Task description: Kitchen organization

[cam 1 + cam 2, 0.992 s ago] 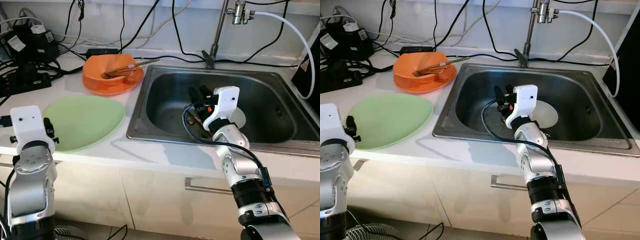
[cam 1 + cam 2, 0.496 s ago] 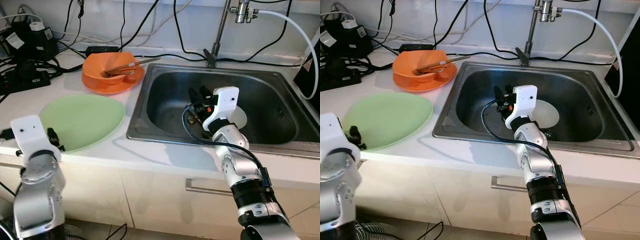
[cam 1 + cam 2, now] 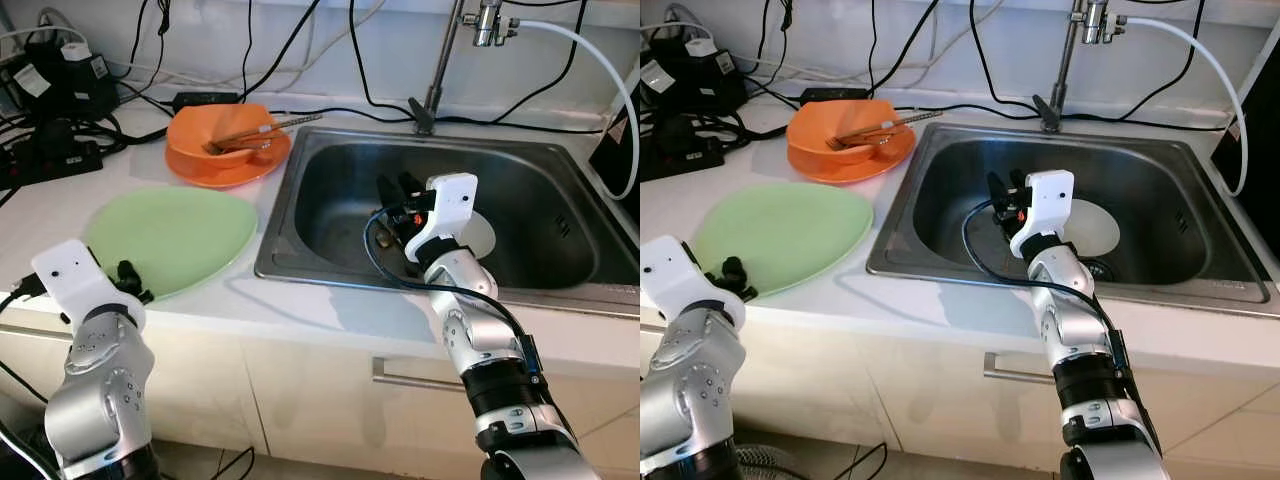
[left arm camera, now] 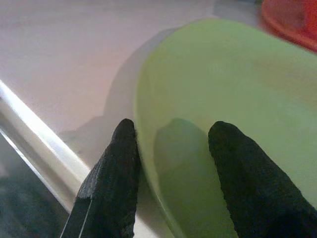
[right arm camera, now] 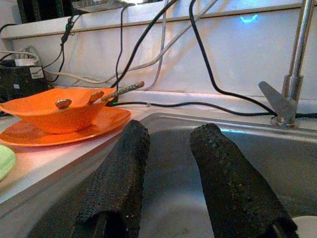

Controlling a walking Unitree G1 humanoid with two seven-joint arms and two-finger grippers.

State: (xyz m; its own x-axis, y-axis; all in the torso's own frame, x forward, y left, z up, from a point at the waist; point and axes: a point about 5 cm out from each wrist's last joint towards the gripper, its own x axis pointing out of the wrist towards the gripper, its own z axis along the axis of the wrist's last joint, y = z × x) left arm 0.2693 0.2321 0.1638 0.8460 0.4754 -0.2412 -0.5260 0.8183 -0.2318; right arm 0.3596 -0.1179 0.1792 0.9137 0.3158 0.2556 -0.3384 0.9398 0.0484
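Note:
A pale green plate [image 3: 170,238] lies on the white counter, left of the steel sink [image 3: 300,170]. My left gripper [image 3: 132,282] is at the plate's near edge, open. In the left wrist view its fingers [image 4: 116,168] straddle the green plate's [image 4: 237,89] rim, one outside it and one over the inside. Behind the plate, an orange bowl [image 3: 222,135] sits on an orange plate with chopsticks and spoons [image 3: 262,130] in it. My right gripper [image 3: 398,190] hangs open inside the sink with nothing between its fingers [image 5: 119,183]. A white dish [image 3: 484,233] lies on the sink floor behind that wrist.
Black power adapters and tangled cables [image 3: 55,110] crowd the back left of the counter. The faucet [image 3: 438,60] with a white hose [image 3: 605,75] stands behind the sink. A dark object [image 3: 620,150] is at the far right edge. Cabinet fronts with a handle [image 3: 405,372] are below.
My left arm has swung right and down, bringing its gripper onto the green plate's near rim. The right arm has stayed still in the sink.

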